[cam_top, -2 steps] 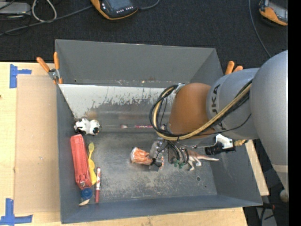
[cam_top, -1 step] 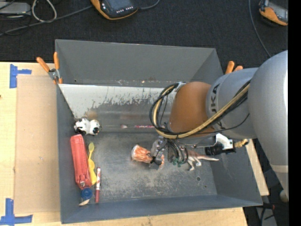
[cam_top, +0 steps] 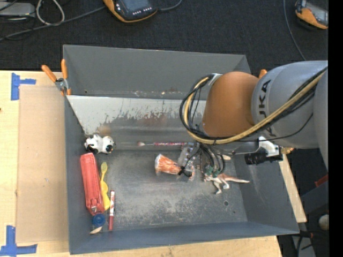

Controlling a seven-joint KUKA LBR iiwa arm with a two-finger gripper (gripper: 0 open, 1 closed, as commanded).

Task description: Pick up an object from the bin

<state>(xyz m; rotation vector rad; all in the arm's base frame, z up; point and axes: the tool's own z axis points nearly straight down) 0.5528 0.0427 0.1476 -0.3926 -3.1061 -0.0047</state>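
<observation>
My gripper (cam_top: 188, 164) hangs low over the middle of the bin floor, under the arm's orange cover. Its tip is right at the right end of a crumpled orange-and-white packet (cam_top: 166, 165) that lies on the floor; I cannot tell if the two touch. Just right of the gripper a small tan toy dinosaur (cam_top: 225, 181) lies on its side. A thin pink stick (cam_top: 161, 143) lies along the foot of the back wall, behind the packet.
At the left wall lie a long red case (cam_top: 89, 182), yellow and red bits (cam_top: 106, 189) beside it, and a blue cap (cam_top: 98, 219) at its near end. A black-and-white toy cow (cam_top: 99, 143) sits in the back left corner.
</observation>
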